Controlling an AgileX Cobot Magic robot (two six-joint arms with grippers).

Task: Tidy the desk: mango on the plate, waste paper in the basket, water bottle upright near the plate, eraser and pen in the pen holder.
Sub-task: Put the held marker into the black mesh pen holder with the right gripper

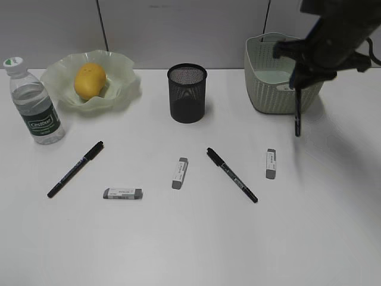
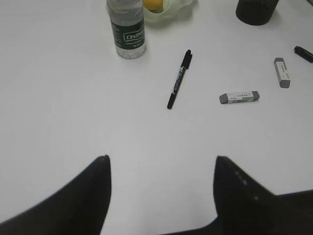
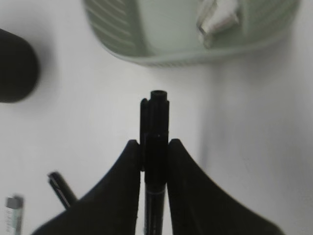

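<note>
My right gripper [image 1: 296, 80] is shut on a black pen [image 1: 297, 116] that hangs upright above the desk [image 1: 190, 238] in front of the basket [image 1: 280, 89]; the right wrist view shows the pen [image 3: 154, 127] between the jaws [image 3: 154, 147]. Waste paper [image 3: 217, 19] lies in the basket [image 3: 146, 49]. The mango [image 1: 89, 80] sits on the plate [image 1: 122, 74]. The water bottle [image 1: 36, 104] stands upright left of the plate. The pen holder [image 1: 187, 93] stands at centre. Two pens [image 1: 75, 168] [image 1: 232, 174] and three erasers [image 1: 122, 193] [image 1: 180, 173] [image 1: 271, 163] lie on the desk. My left gripper [image 2: 161, 161] is open and empty.
The left wrist view shows the bottle [image 2: 127, 29], one whole pen [image 2: 179, 78] and the end of another, two erasers [image 2: 239, 97] [image 2: 282, 72] and the pen holder's base [image 2: 257, 12]. A grey wall runs behind the desk.
</note>
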